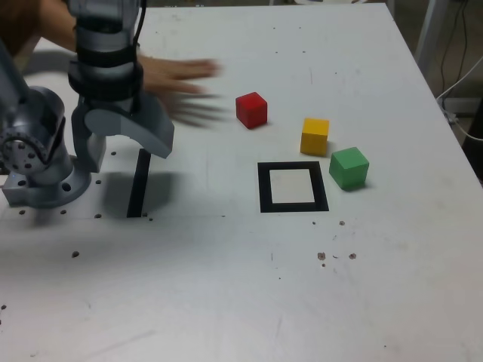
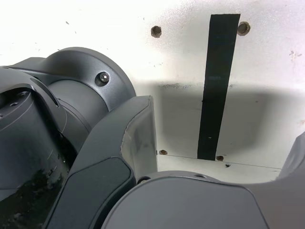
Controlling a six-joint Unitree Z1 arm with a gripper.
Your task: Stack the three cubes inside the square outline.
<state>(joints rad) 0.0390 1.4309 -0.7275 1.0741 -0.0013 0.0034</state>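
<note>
Three cubes sit apart on the white desk (image 1: pixel 226 286), none inside the square outline (image 1: pixel 293 187); the gripper (image 1: pixel 124 151) hangs over the exterior view's left part of the desk, beside the arm's base (image 1: pixel 38 162), its jaws spread wide, holding nothing and touching nothing that can be seen; below it lies a straight black strip (image 1: pixel 139 185), which the wrist view shows running across bare desk between small screw holes, in the arm's shadow.

The red cube (image 1: pixel 251 109) stands farthest back, well apart from the outline; the yellow cube (image 1: pixel 315 136) stands near the outline's far right corner in the exterior view; the green cube (image 1: pixel 349 167) sits just beside the outline's right edge in that view, not on it; the yellow and green cubes are near each other but apart; the outline's white centre is bare.

The desk is scuffed, with small dark specks and holes scattered over it; past its right edge in the exterior view are a white leg and cables against a dim floor.

A person's hand (image 1: pixel 177 79) reaches over the desk behind the gripper, blurred, its fingers pointing toward the red cube without touching it; the arm behind it is cut off at the picture's edge; the wrist view is filled about half by bare desk, the rest by the gripper and the arm's base, and no cube shows there.
</note>
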